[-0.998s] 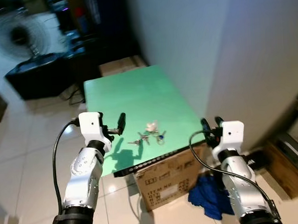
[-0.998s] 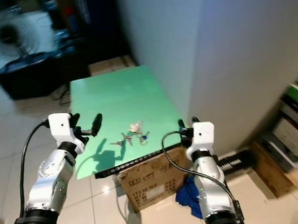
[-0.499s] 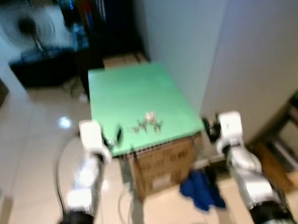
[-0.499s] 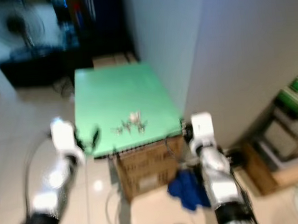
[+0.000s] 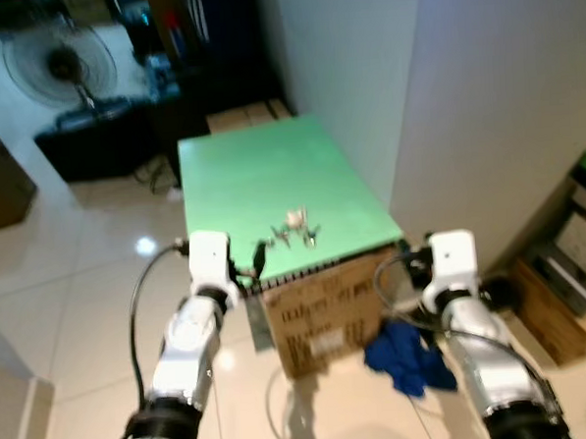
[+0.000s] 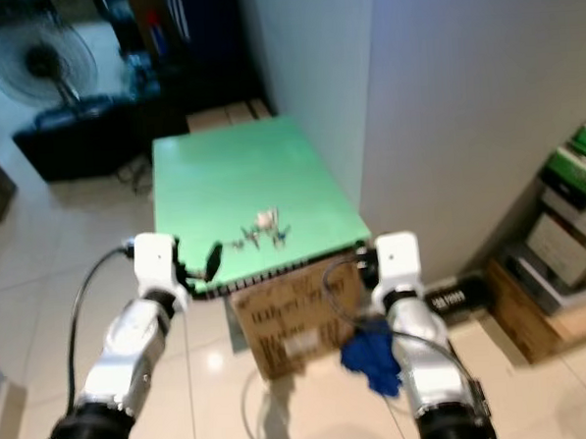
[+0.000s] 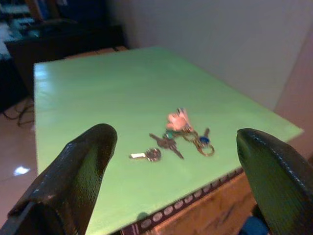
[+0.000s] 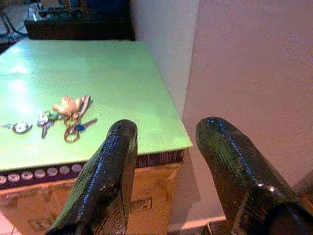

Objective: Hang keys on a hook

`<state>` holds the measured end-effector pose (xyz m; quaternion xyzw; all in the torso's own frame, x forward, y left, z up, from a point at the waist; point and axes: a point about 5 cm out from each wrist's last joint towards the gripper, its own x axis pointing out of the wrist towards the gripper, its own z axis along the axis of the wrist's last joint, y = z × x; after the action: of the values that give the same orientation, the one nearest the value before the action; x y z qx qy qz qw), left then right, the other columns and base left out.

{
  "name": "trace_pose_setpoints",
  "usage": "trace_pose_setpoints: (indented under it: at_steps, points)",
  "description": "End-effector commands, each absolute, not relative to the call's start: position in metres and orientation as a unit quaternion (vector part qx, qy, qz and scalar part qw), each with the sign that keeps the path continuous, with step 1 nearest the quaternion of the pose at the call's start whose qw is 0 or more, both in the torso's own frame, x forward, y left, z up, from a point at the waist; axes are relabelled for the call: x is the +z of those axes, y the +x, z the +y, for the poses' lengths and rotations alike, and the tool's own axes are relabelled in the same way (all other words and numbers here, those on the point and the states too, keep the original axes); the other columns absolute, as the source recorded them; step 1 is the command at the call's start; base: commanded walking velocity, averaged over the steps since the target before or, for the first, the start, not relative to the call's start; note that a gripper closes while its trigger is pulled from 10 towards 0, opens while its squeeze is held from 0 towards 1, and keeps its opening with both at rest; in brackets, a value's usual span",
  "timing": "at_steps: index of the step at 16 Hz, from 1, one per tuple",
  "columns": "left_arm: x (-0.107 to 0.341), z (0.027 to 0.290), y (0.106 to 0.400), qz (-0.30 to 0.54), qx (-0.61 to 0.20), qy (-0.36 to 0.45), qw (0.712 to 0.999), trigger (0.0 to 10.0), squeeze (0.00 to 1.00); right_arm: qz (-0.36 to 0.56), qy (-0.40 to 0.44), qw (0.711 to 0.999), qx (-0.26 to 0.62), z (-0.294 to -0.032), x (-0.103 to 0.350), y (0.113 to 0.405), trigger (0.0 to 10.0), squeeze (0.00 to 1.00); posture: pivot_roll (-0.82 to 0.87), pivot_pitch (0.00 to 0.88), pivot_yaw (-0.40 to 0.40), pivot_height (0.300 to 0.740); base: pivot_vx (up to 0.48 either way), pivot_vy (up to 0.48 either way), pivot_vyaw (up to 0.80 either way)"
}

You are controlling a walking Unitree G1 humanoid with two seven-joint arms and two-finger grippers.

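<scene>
Here, a bunch of keys (image 5: 296, 231) lies on a green table top (image 5: 261, 172), close to the table's near edge and about midway along it; the bunch carries a pale pinkish charm, a ring with a blue tag, and one smaller key lying a little apart from the rest. The table top rests on a cardboard box (image 5: 322, 311) printed with dark lettering, and a blue cloth (image 5: 409, 361) is heaped on the pale tiled floor at about 4 o'clock from the box. The left gripper (image 7: 176, 161) hangs just short of the table's near edge, at roughly 8 o'clock from the keys, with its two black fingers (image 7: 78, 171) spread wide and holding nothing; the keys show between them in the left wrist view. The right gripper (image 8: 166, 161) sits off the table's near right corner, at about 4 o'clock from the keys, its fingers parted by a narrower gap and also empty. A grey wall (image 5: 483, 101) rises just beyond the table's right side. Far back at 11 o'clock stands a fan (image 5: 61, 66) on a dark low cabinet.
</scene>
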<state>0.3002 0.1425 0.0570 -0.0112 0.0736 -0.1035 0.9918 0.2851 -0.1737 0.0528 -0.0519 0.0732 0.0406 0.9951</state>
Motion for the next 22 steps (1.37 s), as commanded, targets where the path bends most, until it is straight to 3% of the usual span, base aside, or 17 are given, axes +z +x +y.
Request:
trace_pose_setpoints:
  at_steps: [1,20,22]
  points:
    - [0.061,0.14,0.303,0.066,-0.113,0.004,0.991,10.0,0.0,0.074,-0.051,0.995,0.042,-0.168,0.053,0.286,10.0,0.0,-0.26,0.0,0.112,0.74,0.469,0.0,0.0]
    - [0.06,0.137,0.293,0.069,-0.116,0.009,0.991,10.0,0.0,0.093,-0.057,0.991,0.078,-0.142,0.046,0.293,10.0,0.0,-0.2,0.0,0.117,0.74,0.47,0.0,0.0]
    - [0.06,0.14,0.292,0.067,-0.106,0.013,0.992,10.0,0.0,0.093,-0.06,0.988,0.106,-0.131,0.048,0.297,10.0,0.0,-0.18,0.0,0.114,0.74,0.0,0.0,0.0]
